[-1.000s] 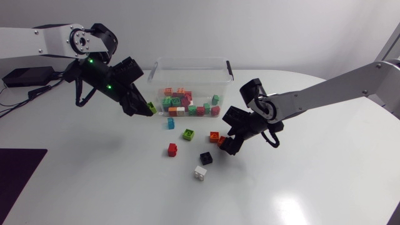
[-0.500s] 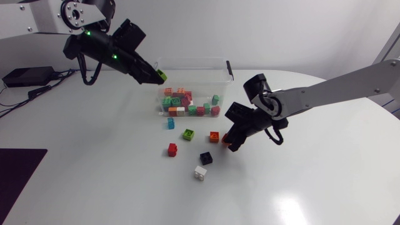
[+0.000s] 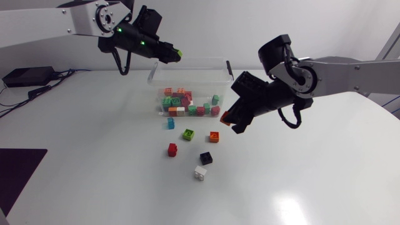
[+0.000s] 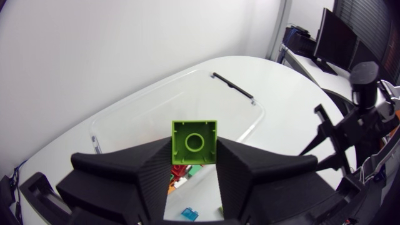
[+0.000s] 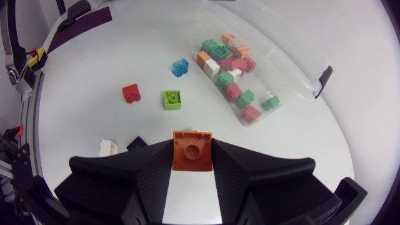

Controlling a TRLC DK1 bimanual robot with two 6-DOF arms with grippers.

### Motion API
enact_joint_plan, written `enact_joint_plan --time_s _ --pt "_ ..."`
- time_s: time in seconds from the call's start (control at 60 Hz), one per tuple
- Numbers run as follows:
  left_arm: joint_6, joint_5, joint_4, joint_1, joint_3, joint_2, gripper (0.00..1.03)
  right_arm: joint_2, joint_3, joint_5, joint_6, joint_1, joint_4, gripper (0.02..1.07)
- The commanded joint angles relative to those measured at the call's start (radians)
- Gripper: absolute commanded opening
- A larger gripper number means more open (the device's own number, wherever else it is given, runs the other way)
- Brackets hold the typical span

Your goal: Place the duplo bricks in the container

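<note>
Between the fingers of the left gripper (image 4: 194, 150), pinched from both sides: a green brick (image 4: 194, 142), hollow underside turned to the wrist camera. High over the far rim of the clear container (image 3: 220, 74), toward its left corner, well above the table (image 3: 94, 181). Behind the fingers, the left arm (image 3: 62, 22), in from the left edge of the head view, stretched almost level, wrist tipped slightly downward. Between the fingers of the right gripper (image 5: 192, 159), likewise clamped on two sides: an orange brick (image 5: 192, 150), hollow underside also toward its wrist camera. Up off the table, just beside the container's near right corner, pointing down and to the left. Behind it, the right arm (image 3: 350, 65), in level from the right edge, bent sharply at the wrist. On the container's floor, a heap of bricks (image 3: 187, 103) in red, green, orange and white. Out on the table, in front of the container, six loose pieces: a blue brick (image 3: 170, 123) nearest the wall, then a loose green brick (image 3: 189, 134) and a loose orange brick (image 3: 214, 137) side by side but apart, a red brick (image 3: 172, 149) and a black brick (image 3: 206, 157) nearer the front, and a white brick (image 3: 200, 172) farthest from the container.
</note>
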State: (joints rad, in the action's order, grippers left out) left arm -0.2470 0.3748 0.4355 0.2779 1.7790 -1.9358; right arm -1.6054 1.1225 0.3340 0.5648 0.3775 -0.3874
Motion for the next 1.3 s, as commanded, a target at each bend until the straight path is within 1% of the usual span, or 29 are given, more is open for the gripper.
enact_joint_plan --time_s 0.0,0.05,0.15,0.167,0.217,0.233,0.267,0.283,0.3,0.317,0.35,0.367,0.383,0.433,0.467,0.517,0.55,0.633,0.717,0.783,0.8,0.883,1.0,1.1,1.183,1.283 --pt "0.068 -0.043 -0.060 0.009 0.039 -0.057 0.18 0.025 0.048 0.010 -0.034 0.006 -0.019 0.35" --pt "0.103 -0.065 -0.093 0.007 0.060 -0.086 0.18 0.032 0.066 0.011 -0.046 0.008 -0.025 0.35" --pt "0.135 -0.112 -0.103 0.004 0.109 -0.137 0.20 0.041 0.099 0.016 -0.077 0.011 -0.027 0.35" --pt "0.143 -0.134 -0.106 0.006 0.123 -0.149 0.20 0.042 0.103 0.016 -0.080 0.014 -0.027 0.35" --pt "0.155 -0.165 -0.118 0.009 0.140 -0.167 0.32 0.044 0.120 0.016 -0.095 0.015 -0.025 0.35" --pt "0.155 -0.178 -0.126 0.012 0.145 -0.175 0.38 0.044 0.126 0.016 -0.102 0.015 -0.025 0.35" --pt "0.155 -0.194 -0.129 0.015 0.145 -0.178 0.45 0.044 0.137 0.016 -0.108 0.017 -0.022 0.35" --pt "0.155 -0.215 -0.138 0.021 0.143 -0.180 0.51 0.044 0.142 0.016 -0.112 0.017 -0.021 0.35" --pt "0.155 -0.223 -0.142 0.023 0.142 -0.181 0.54 0.044 0.146 0.016 -0.118 0.017 -0.018 0.35" --pt "0.155 -0.240 -0.150 0.026 0.138 -0.181 0.60 0.042 0.154 0.016 -0.123 0.017 -0.016 0.35" --pt "0.157 -0.252 -0.158 0.029 0.137 -0.181 0.66 0.039 0.166 0.016 -0.134 0.017 -0.013 0.35" --pt "0.158 -0.270 -0.167 0.033 0.134 -0.181 0.77 0.038 0.174 0.016 -0.140 0.017 -0.013 0.35" --pt "0.160 -0.278 -0.169 0.035 0.132 -0.180 0.81 0.036 0.181 0.016 -0.144 0.017 -0.010 0.35" --pt "0.172 -0.292 -0.178 0.037 0.120 -0.166 0.90 0.032 0.201 0.016 -0.164 0.017 0.002 0.35" --pt "0.186 -0.300 -0.190 0.035 0.100 -0.144 0.93 0.027 0.217 0.016 -0.174 0.018 0.008 0.35" --pt "0.189 -0.306 -0.199 0.033 0.083 -0.123 0.94 0.021 0.235 0.014 -0.189 0.020 0.019 0.35" --pt "0.196 -0.318 -0.211 0.032 0.048 -0.086 0.94 0.016 0.249 0.011 -0.198 0.020 0.028 0.35" --pt "0.203 -0.318 -0.227 0.027 -0.024 -0.014 0.96 -0.008 0.287 0.005 -0.223 0.018 0.045 0.35" --pt "0.203 -0.321 -0.256 0.018 -0.144 0.097 0.97 -0.036 0.321 -0.003 -0.247 0.018 0.081 0.35" --pt "0.207 -0.324 -0.259 0.010 -0.201 0.152 0.97 -0.060 0.341 -0.020 -0.273 0.018 0.116 0.35" --pt "0.213 -0.324 -0.259 0.007 -0.242 0.187 0.97 -0.074 0.350 -0.023 -0.279 0.018 0.128 0.35" --pt "0.227 -0.324 -0.262 0.001 -0.351 0.270 0.97 -0.123 0.390 -0.032 -0.299 0.018 0.154 0.35" --pt "0.232 -0.324 -0.268 0.001 -0.471 0.325 0.97 -0.189 0.434 -0.050 -0.329 0.021 0.200 0.35" --pt "0.236 -0.324 -0.313 0.004 -0.566 0.357 0.97 -0.235 0.462 -0.078 -0.335 0.028 0.239 0.35" --pt "0.255 -0.324 -0.327 0.009 -0.609 0.357 0.97 -0.274 0.496 -0.082 -0.339 0.029 0.243 0.35" --pt "0.259 -0.340 -0.380 0.038 -0.676 0.334 0.97 -0.318 0.534 -0.095 -0.347 0.028 0.248 0.35"
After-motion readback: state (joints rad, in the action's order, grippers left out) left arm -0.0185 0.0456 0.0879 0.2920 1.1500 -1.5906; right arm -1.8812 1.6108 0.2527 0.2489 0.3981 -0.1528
